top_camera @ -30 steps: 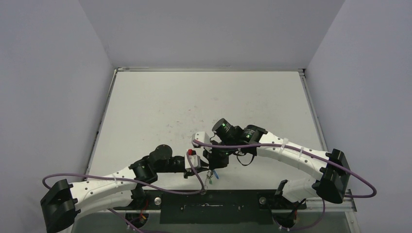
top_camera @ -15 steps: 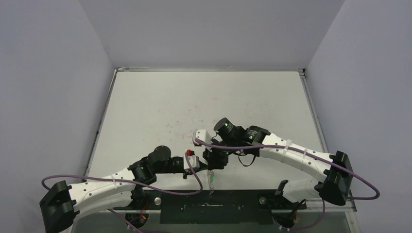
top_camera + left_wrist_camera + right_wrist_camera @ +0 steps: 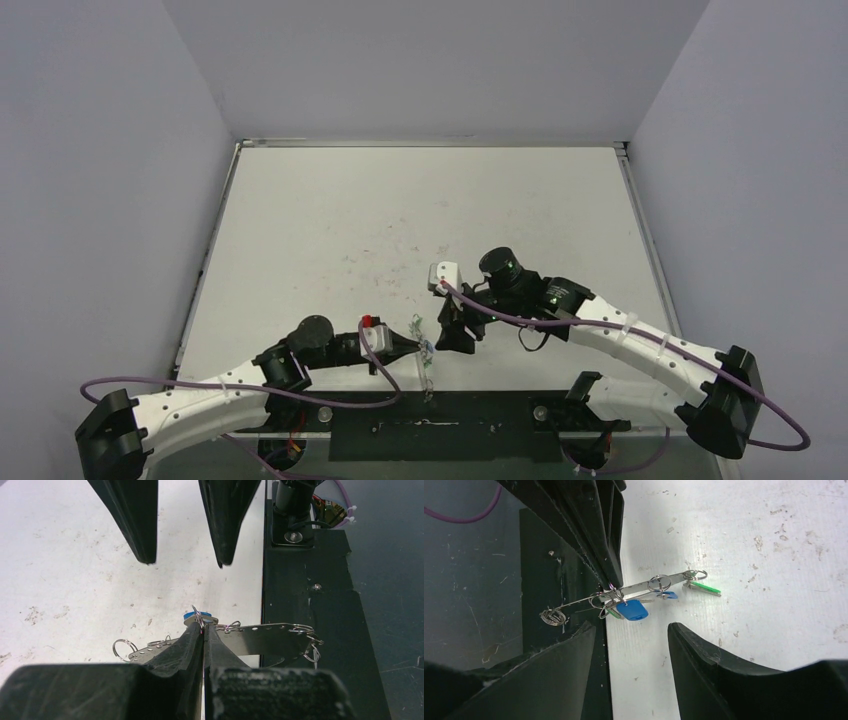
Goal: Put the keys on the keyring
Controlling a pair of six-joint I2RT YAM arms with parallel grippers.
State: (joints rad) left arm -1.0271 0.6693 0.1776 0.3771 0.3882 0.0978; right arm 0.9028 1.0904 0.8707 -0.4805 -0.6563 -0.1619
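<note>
Right arm has backed off toward its own side and let its jaws part; left arm has clamped on where the right one was holding and drawn back a little. Overhead: left gripper (image 3: 410, 347) is clenched on the keyring (image 3: 428, 366), which hangs edge-on just past its tips, over the near edge of the table (image 3: 350, 220). The right gripper (image 3: 453, 335) is released, just beside the hoop on its far side, apart from it. Left wrist: my fingers (image 3: 186, 645) are pinched tight at the hoop's rim, on a small split ring (image 3: 199, 616). The blue key (image 3: 191, 616) shows just beyond the tips, and the band runs crosswise to the fingers, out both ways from the pinch. The right arm's fingers stand spread straight ahead, well clear. Right wrist: the band's long axis crosses in front of the open gap. The blue key dangles just ahead of that gap; a green key (image 3: 704, 587) sits at the band's end out past the right finger. Can't tell which keys are properly threaded. My read: the right hand is free and nearer, so the next grasp goes straight forward onto the blue key.
</note>
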